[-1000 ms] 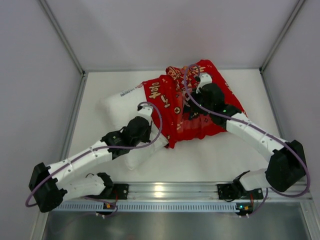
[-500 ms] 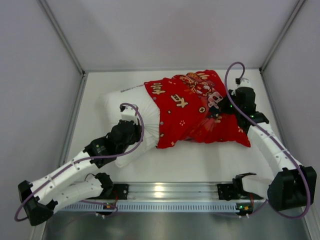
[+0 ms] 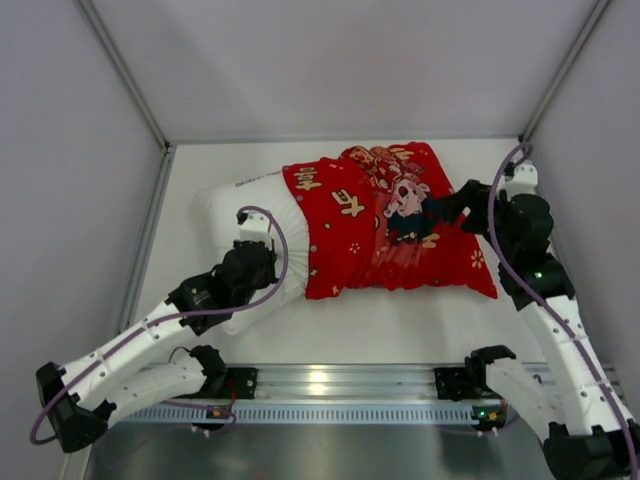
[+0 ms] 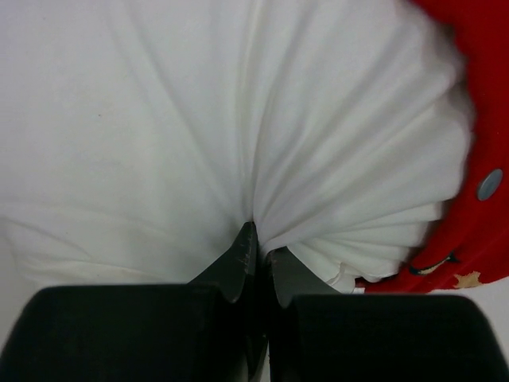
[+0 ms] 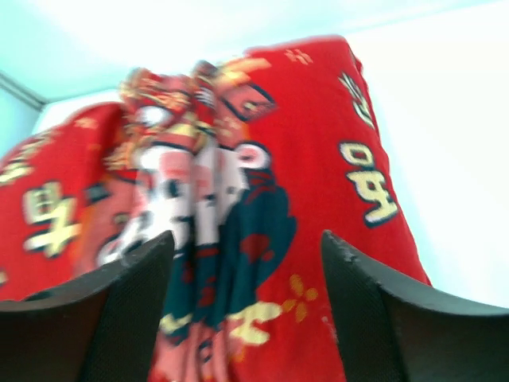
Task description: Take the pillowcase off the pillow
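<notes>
Nearest you, your left arm reaches low from its base across the bench [image 3: 400,320], elbow out to the left and forearm angled toward the pillow [image 3: 225,205]. Your left wrist view shows what the overhead cannot: the left gripper [image 4: 256,239] is clamped tight on a pinch of white pillow fabric, with pleats fanning out from its tips. The red edge of the pillowcase [image 3: 350,235] lies just to its right. From above, the pillow lies mid-bench, its left end bare and the rest inside the pillowcase. Farther off, your right arm rises along the bench's right side and folds inward toward the cover's right end. The right gripper [image 5: 245,239] has its fingers spread wide, the printed cover showing between them, nothing gripped.
</notes>
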Controlling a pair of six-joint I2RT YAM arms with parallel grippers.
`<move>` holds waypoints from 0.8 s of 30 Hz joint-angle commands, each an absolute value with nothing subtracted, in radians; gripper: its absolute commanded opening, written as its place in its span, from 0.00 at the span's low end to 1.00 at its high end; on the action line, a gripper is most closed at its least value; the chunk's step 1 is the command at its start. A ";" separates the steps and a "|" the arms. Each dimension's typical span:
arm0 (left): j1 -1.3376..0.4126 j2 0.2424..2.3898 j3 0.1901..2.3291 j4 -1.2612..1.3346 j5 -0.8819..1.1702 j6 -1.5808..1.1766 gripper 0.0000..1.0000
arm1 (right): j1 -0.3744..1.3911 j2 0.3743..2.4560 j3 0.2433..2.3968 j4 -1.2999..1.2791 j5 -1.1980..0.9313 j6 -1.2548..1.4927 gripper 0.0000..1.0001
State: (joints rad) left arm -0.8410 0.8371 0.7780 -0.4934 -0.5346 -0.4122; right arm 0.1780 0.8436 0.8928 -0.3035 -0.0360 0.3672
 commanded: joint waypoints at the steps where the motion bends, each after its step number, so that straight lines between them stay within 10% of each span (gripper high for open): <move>1: -0.824 0.833 0.850 -0.460 -0.638 -0.396 0.00 | 0.244 0.737 0.896 -0.363 -0.041 0.367 0.67; 5: -0.824 0.848 0.911 -0.454 -0.641 -0.353 0.00 | 0.365 0.646 0.787 -0.367 -0.041 0.382 0.44; 12: -0.824 0.887 1.018 -0.456 -0.634 -0.290 0.00 | 0.632 0.686 0.672 -0.353 0.113 0.391 0.37; 24: -0.824 0.879 1.038 -0.457 -0.623 -0.268 0.00 | 0.727 0.917 0.662 -0.230 0.317 0.416 0.73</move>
